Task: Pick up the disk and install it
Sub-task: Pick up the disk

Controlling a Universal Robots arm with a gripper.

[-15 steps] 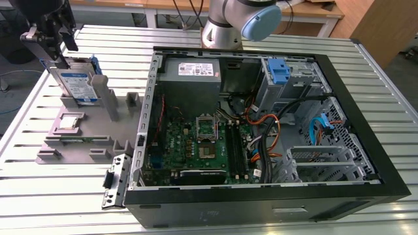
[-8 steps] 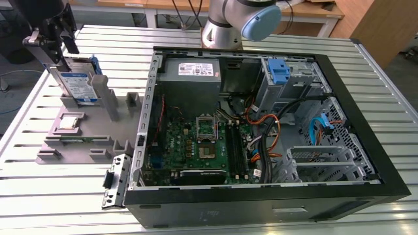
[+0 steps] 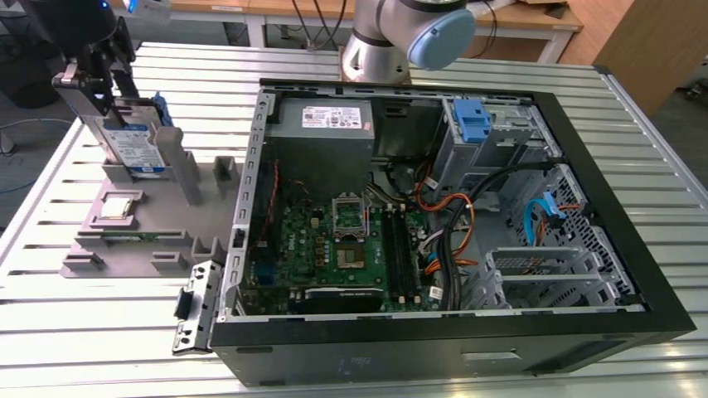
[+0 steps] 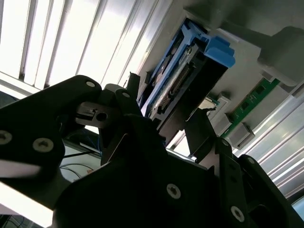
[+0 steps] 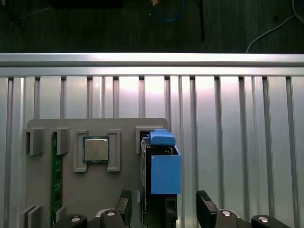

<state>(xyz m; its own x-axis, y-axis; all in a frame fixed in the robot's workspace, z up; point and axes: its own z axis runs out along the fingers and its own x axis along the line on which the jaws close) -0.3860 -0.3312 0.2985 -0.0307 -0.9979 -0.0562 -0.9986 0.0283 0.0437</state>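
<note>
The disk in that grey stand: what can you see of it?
The disk is a flat silver slab with a white and dark blue label, framed in blue plastic. It stands on edge in a slot of the grey stand beside the computer. The open pincer straddles its top end.

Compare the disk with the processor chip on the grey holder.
The disk stands on edge in its slot; the chip lies flat in a recess. The disk wears a blue carrier; the chip is bare metal. The disk is the larger. Both sit on the grey holder.
</note>
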